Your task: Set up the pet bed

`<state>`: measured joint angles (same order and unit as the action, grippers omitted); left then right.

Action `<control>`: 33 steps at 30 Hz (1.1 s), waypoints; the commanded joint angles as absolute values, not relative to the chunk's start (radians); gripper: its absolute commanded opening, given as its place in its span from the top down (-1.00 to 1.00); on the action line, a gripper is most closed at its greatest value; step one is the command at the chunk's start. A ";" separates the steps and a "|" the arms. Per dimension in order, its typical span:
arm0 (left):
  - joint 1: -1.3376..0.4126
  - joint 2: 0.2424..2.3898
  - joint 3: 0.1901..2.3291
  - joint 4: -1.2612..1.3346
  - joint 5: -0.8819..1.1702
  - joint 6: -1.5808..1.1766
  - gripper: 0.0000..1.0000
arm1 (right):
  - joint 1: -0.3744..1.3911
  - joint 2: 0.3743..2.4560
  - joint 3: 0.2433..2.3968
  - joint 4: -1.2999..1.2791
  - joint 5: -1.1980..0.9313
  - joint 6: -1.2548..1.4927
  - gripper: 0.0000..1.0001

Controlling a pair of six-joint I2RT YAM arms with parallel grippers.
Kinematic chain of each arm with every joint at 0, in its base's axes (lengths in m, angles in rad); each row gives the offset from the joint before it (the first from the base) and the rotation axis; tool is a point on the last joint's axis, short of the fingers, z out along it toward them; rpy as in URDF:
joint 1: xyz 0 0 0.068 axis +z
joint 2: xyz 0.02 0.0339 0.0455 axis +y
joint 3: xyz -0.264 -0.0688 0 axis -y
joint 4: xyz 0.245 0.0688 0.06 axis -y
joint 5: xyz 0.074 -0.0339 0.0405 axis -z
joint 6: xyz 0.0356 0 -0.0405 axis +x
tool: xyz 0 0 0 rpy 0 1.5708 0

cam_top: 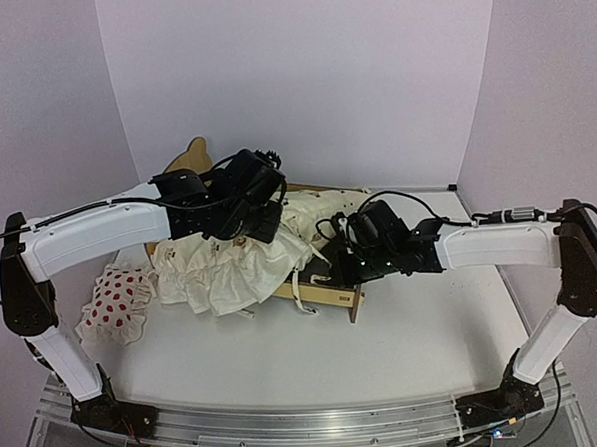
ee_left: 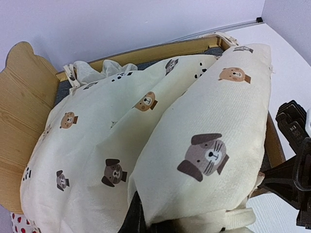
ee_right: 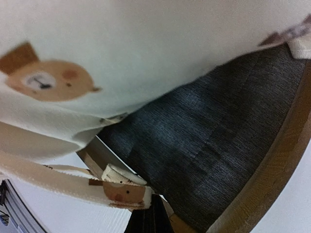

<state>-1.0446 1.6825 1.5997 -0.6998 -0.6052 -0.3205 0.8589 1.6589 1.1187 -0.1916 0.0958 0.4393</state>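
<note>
Under the left gripper [cam_top: 250,218] we see the cream ruffled cushion printed with small animal faces [ee_left: 146,126], folded double. The jaws are pinched tight on a fold of it (held up to spread flat, we judge). Below both grippers sits the light plywood pet bed with ear-shaped headboard [cam_top: 322,294]; ruffles spill over its near rail. The right gripper [ee_right: 150,221] is closed too, seemingly nipping the cushion's cream tie strap [ee_right: 121,191] at its tips, with the dark grey fabric base [ee_right: 209,136] bare just beyond. A small white red-spotted pillow [cam_top: 117,301] lies well left of the left gripper. The white table [cam_top: 415,338] behind the right gripper gives room to move; the rail edge may snag.
</note>
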 commanded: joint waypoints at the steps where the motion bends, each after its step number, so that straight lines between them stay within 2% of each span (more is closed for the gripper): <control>1: -1.022 1.662 1.685 -0.718 -0.683 -0.293 1.00 | 0.861 1.592 1.081 -0.179 0.179 0.448 1.00; 6: -1.020 1.669 1.708 -0.720 -0.705 -0.278 1.00 | 0.861 1.617 1.117 -0.174 0.137 0.463 1.00; 19: -0.984 1.617 1.723 -0.721 -0.784 -0.250 1.00 | 0.862 1.798 1.440 -0.157 -0.039 0.518 1.00; 24: -0.971 1.603 1.722 -0.713 -0.806 -0.244 1.00 | 0.861 1.796 1.436 -0.147 -0.035 0.540 1.00; 33: -0.963 1.594 1.730 -0.697 -0.807 -0.224 1.00 | 0.861 1.736 1.267 -0.074 0.000 0.575 1.00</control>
<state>-0.9790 1.6482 1.6795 -0.7149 -0.7517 -0.2383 0.8600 1.7816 1.3373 -0.1181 -0.0112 0.5447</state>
